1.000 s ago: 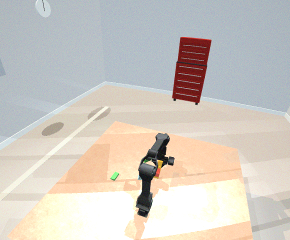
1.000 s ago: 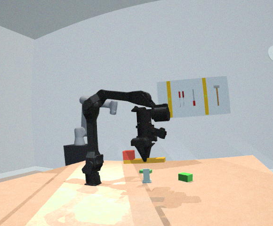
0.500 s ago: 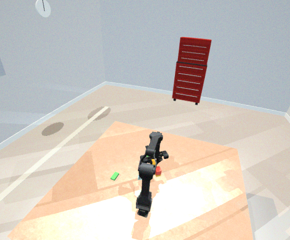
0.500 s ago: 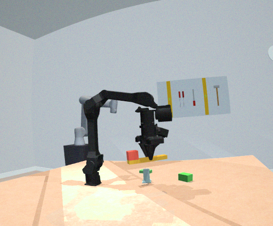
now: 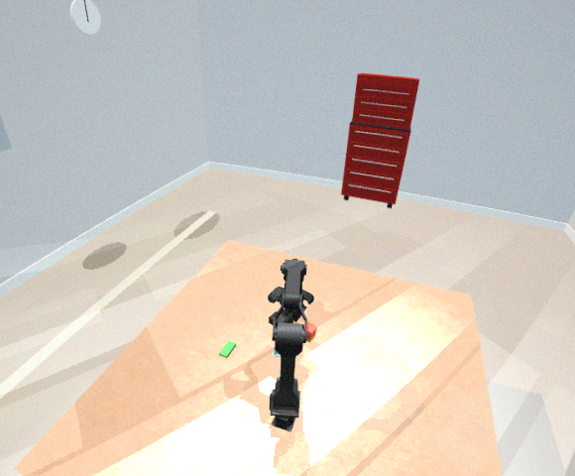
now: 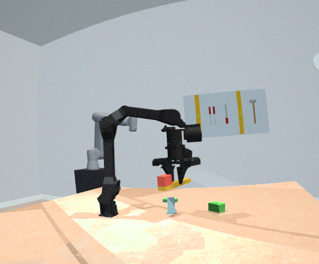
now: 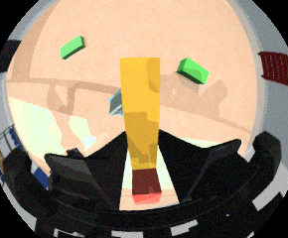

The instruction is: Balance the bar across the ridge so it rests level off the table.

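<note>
The yellow bar (image 6: 186, 181) (image 7: 140, 89) is held in the air, well above the table. A red block (image 5: 310, 330) (image 6: 164, 180) (image 7: 146, 180) sits on top at one end of it. My gripper (image 6: 176, 181) (image 7: 142, 133) points down and is shut on the bar between its ends. The light blue ridge (image 5: 277, 352) (image 6: 171, 205) (image 7: 115, 103) stands upright on the table, lower than the bar. In the wrist view it shows just left of the bar, partly hidden by it. In the top view the arm hides most of the bar and ridge.
A flat green block (image 5: 227, 349) (image 6: 165, 200) (image 7: 72, 48) lies behind the ridge in the exterior view. A thicker green block (image 6: 216, 207) (image 7: 194, 70) lies to the ridge's right there; the arm hides it in the top view. All stand on the orange table (image 5: 185, 307) (image 6: 253, 238).
</note>
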`<state>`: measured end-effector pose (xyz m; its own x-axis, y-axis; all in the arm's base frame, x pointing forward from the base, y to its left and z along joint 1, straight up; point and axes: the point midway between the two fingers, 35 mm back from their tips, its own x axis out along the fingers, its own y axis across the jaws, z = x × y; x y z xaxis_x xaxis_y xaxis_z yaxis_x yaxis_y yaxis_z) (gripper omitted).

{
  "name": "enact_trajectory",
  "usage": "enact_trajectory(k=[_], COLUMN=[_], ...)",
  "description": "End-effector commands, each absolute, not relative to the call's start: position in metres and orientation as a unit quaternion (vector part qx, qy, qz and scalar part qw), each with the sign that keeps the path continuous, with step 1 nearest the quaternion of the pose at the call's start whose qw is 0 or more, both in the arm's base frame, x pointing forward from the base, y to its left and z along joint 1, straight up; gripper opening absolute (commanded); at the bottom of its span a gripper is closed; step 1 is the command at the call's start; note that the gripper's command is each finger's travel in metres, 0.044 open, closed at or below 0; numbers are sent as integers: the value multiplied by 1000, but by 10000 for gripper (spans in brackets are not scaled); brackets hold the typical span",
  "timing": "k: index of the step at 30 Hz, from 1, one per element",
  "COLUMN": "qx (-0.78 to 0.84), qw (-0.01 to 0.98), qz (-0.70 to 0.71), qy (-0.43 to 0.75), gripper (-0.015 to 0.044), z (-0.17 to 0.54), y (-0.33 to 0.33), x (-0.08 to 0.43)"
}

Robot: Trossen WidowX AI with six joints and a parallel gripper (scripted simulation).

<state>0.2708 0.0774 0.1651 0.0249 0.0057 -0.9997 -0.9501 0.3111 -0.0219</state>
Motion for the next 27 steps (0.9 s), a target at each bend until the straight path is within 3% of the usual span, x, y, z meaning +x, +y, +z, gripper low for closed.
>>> enact_trajectory(k=[1, 14, 27], qx=[-469, -567, -570], qw=[542, 437, 432], qz=[461, 559, 563], qy=[523, 419, 415], gripper=[0, 0, 0], z=[166, 165, 155], y=[94, 132, 134], x=[266, 236, 230])
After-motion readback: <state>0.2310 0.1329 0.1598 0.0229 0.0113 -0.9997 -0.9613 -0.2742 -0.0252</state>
